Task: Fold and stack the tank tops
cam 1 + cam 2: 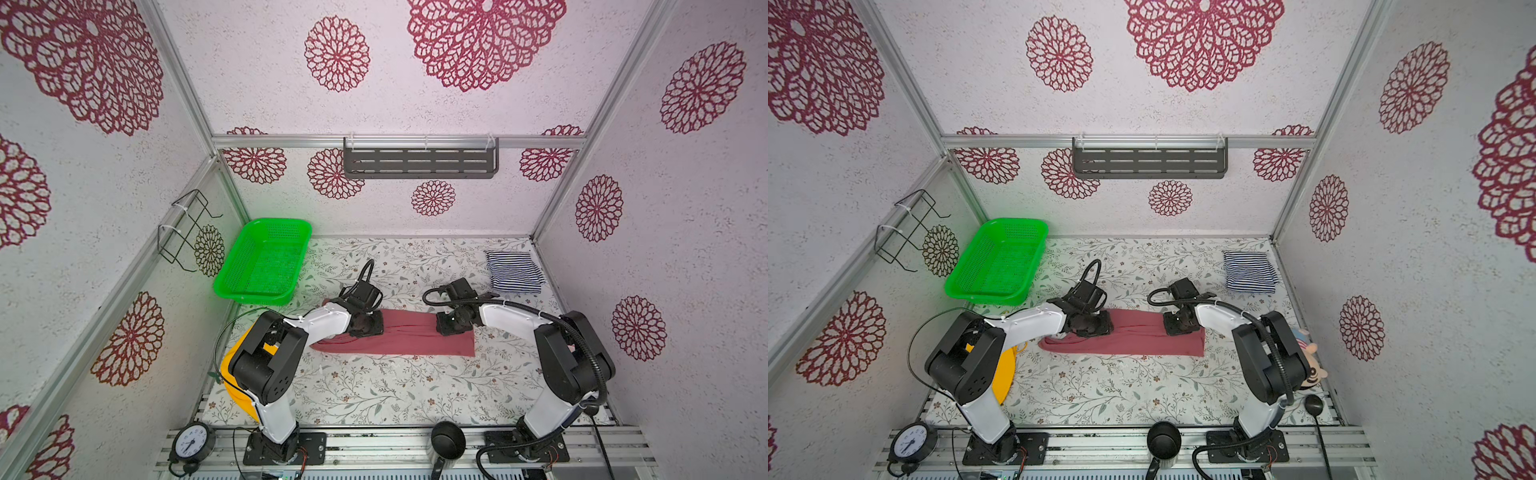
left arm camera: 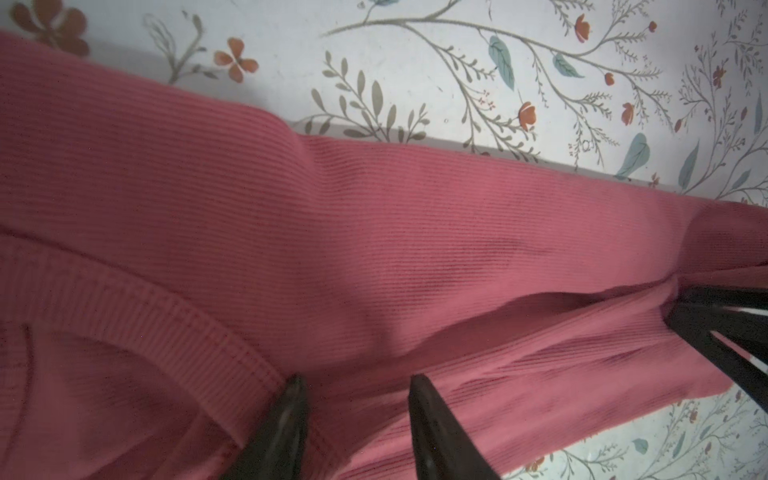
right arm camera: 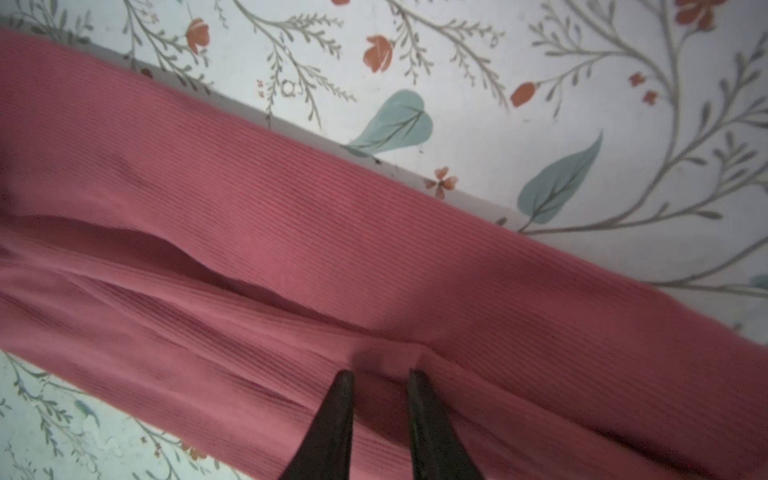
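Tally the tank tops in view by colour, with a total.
Rose-red tank top: 1
Navy-and-white striped tank top: 1
Total: 2

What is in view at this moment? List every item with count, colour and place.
rose-red tank top: one, dusty rose-red, long folded strip, table middle
striped tank top: one, navy and white, folded, far right corner
basket: one, green, far left
hat: one, yellow, near left, partly behind the left arm
plush doll: one, near right, behind the right arm
clock: one, black with white face, front rail
round black objects: two, front edge, unidentifiable
wire rack: one, black, left wall
shelf: one, grey, back wall
table cover: one, white floral
left tool: black, jaws apart on the rose-red top
right tool: black, jaws part open over it
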Robot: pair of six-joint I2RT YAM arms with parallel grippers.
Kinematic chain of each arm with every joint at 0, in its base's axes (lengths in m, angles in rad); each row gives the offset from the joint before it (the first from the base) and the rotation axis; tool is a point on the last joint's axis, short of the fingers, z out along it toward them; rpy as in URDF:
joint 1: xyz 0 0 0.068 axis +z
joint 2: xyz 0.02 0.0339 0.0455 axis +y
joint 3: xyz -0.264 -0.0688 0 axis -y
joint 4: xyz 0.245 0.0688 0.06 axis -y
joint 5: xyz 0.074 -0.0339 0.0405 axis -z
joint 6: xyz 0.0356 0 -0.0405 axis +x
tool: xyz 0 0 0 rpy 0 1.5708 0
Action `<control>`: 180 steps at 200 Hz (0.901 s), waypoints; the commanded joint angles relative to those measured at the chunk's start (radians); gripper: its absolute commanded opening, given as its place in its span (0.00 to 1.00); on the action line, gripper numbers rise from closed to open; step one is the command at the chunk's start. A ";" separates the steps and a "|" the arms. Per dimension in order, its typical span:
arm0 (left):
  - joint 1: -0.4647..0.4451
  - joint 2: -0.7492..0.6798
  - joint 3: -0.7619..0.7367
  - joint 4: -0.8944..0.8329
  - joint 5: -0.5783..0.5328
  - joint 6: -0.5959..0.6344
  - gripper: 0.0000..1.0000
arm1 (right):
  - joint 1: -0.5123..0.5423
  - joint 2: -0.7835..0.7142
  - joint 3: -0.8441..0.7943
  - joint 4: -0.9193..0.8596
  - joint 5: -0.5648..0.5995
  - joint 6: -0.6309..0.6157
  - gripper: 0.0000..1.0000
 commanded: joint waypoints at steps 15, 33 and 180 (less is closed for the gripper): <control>0.005 -0.026 -0.002 -0.042 -0.031 0.036 0.47 | 0.002 -0.108 0.005 -0.119 -0.057 -0.085 0.28; 0.005 -0.031 -0.007 -0.038 -0.020 0.041 0.51 | 0.009 -0.107 0.048 -0.121 -0.070 -0.065 0.28; 0.112 -0.051 -0.040 0.060 -0.007 -0.055 0.60 | 0.188 0.154 0.197 0.020 -0.055 0.114 0.25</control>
